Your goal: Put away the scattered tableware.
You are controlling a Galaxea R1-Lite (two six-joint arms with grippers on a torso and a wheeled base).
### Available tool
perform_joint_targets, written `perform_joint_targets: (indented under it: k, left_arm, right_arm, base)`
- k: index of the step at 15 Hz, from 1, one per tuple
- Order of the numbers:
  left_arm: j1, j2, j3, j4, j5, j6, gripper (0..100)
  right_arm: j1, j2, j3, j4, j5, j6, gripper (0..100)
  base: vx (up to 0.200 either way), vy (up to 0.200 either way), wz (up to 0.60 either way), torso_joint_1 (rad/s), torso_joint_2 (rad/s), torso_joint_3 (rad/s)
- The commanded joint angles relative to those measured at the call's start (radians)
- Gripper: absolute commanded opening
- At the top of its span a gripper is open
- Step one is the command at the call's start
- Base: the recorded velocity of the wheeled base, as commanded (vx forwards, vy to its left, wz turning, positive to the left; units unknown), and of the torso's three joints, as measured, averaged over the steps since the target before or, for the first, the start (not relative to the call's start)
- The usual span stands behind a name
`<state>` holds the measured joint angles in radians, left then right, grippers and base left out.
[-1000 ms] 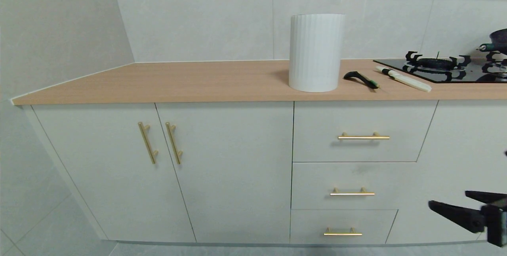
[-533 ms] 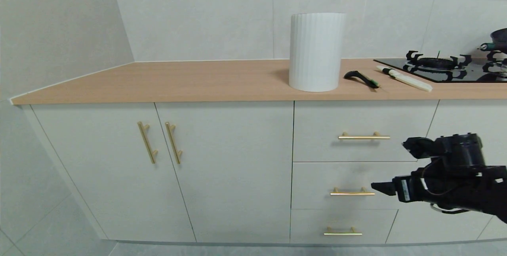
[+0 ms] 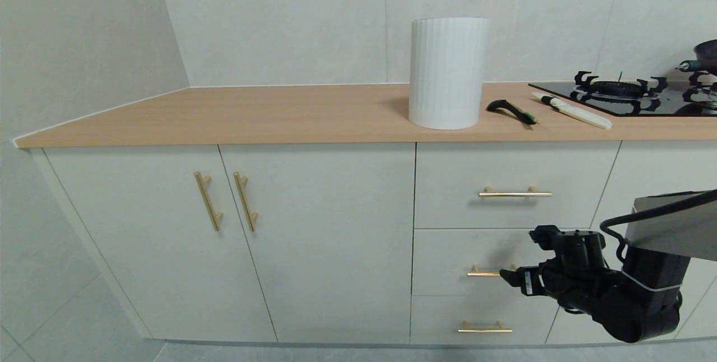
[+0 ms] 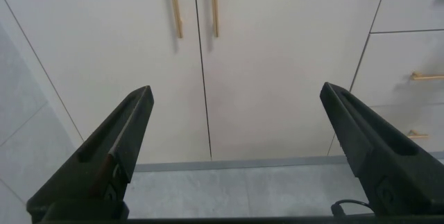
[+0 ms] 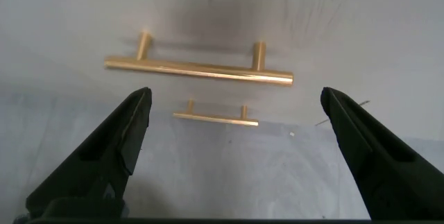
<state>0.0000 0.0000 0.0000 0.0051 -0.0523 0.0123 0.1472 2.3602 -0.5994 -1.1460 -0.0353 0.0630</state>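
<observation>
A black-and-green peeler and a white knife lie on the wooden counter, right of a tall white ribbed container. My right gripper is low in front of the drawers, open, its tips right by the middle drawer's gold handle. In the right wrist view that gripper spreads wide below the middle handle, with the bottom drawer's handle further off. My left gripper is open, low down, facing the cupboard doors.
A black gas hob fills the counter's right end, with a dark pan at its edge. Three drawers stack under the container; the top handle is above my right gripper. Two cupboard doors with gold handles stand to the left.
My right arm has come down and swung left, ending at the middle drawer's handle. The things on the counter lie as before.
</observation>
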Motion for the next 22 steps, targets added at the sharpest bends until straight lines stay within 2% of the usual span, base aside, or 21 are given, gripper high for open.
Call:
perform_joint_targets:
  k: [1, 15, 22]
  left_arm:
    - [0.000, 0.000, 0.000, -0.001, 0.000, 0.000, 100]
    - [0.000, 0.000, 0.000, 0.001, 0.000, 0.000, 100]
    - [0.000, 0.000, 0.000, 0.001, 0.000, 0.000, 100]
  right_arm:
    - [0.005, 0.085, -0.011, -0.035, -0.008, 0.006, 100]
    - [0.020, 0.185, -0.166, -0.049, -0.067, 0.089, 100]
    - [0.020, 0.180, -0.166, -0.003, -0.067, 0.089, 100]
  base:
    - [0.000, 0.000, 0.00, 0.000, 0.00, 0.000]
    - [0.000, 0.000, 0.00, 0.000, 0.00, 0.000]
    - [0.000, 0.000, 0.00, 0.000, 0.00, 0.000]
